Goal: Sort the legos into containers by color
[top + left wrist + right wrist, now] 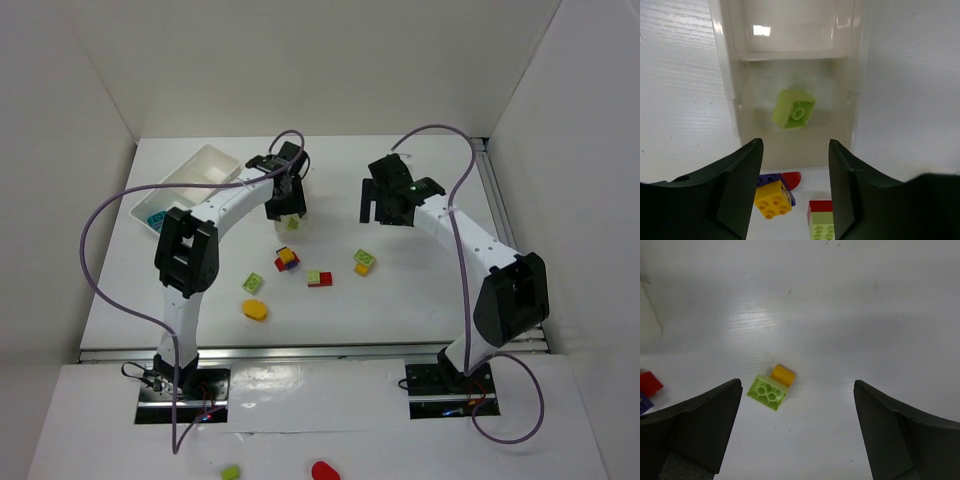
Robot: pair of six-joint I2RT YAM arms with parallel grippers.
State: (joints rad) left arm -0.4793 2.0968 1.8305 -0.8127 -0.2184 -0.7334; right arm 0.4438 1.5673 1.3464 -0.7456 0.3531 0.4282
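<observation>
White tabletop [430, 290] boxed in by plain white walls, seen from above and from both wrist cameras.

At the left gripper [795, 150], the jaws stood parted with nothing between them, hanging over the near end of the narrow white tray [726, 75]. Just beyond the fingers, a lime green brick [794, 108] showed tilted inside the end compartment nearest the gripper, on the near side of a divider [790, 56]. Just outside that end of the tray sat a yellow, purple and red clump [772, 199]. A red-and-lime stack [821, 220] sat close beside the clump.

At the right gripper [799, 407], the jaws were spread wide and empty above bare table. Between the fingers lay a lime-and-orange pair [767, 392], joined together. A red brick [649, 383] showed at the left edge of that view.

From above, the two grippers hung well apart over the far half of the table. A wide tray [205, 165] lay at the far left, with a cyan brick [157, 219] in its near end. Nearer the left arm lay a lone lime brick [253, 284]. Beside that brick lay a rounded yellow-orange piece [254, 309].
</observation>
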